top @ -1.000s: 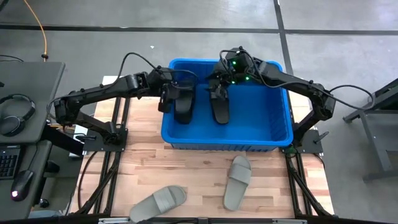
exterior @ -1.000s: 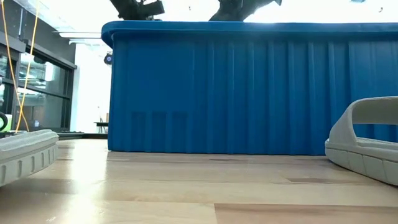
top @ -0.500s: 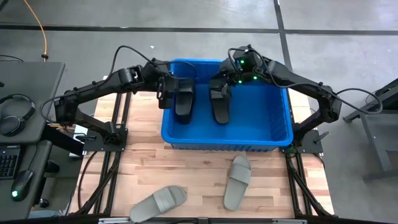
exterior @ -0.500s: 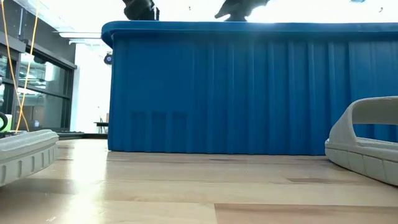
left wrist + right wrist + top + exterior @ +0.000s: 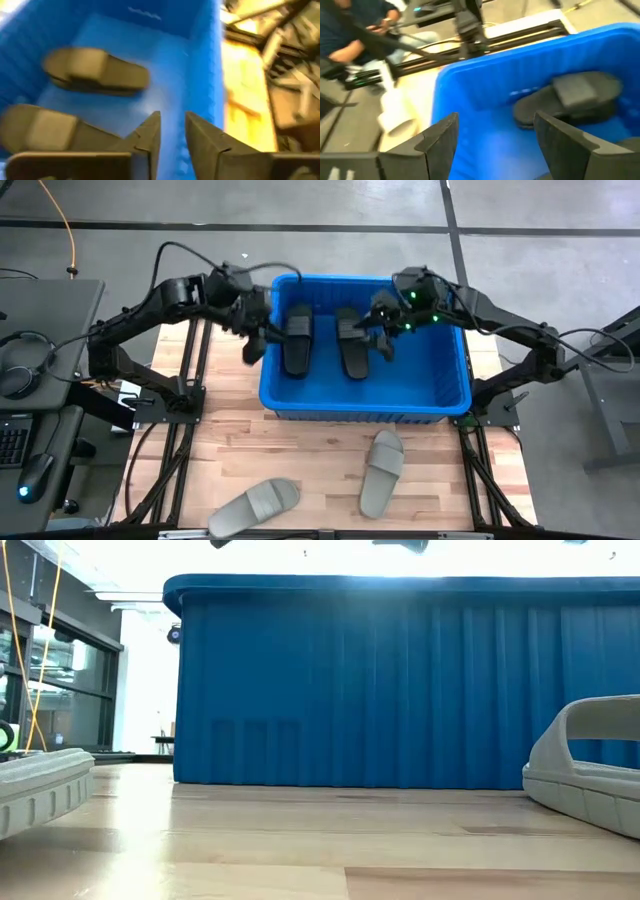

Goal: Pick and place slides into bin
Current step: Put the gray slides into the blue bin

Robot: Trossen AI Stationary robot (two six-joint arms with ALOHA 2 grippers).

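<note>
In the high view the left arm reaches in from the left, its left gripper [image 5: 258,340] at the bin's [image 5: 440,402] left rim, fingers [image 5: 150,135] narrowly parted, holding nothing. The right arm stretches from the right, its right gripper [image 5: 385,340] above the bin's middle, fingers [image 5: 440,137] spread wide and empty. Two black slides [image 5: 297,340] [image 5: 354,345] lie side by side inside the bin, upper centre of the frame. Two grey slides [image 5: 382,471] [image 5: 255,506] rest on the wooden table [image 5: 320,450] at lower centre.
</note>
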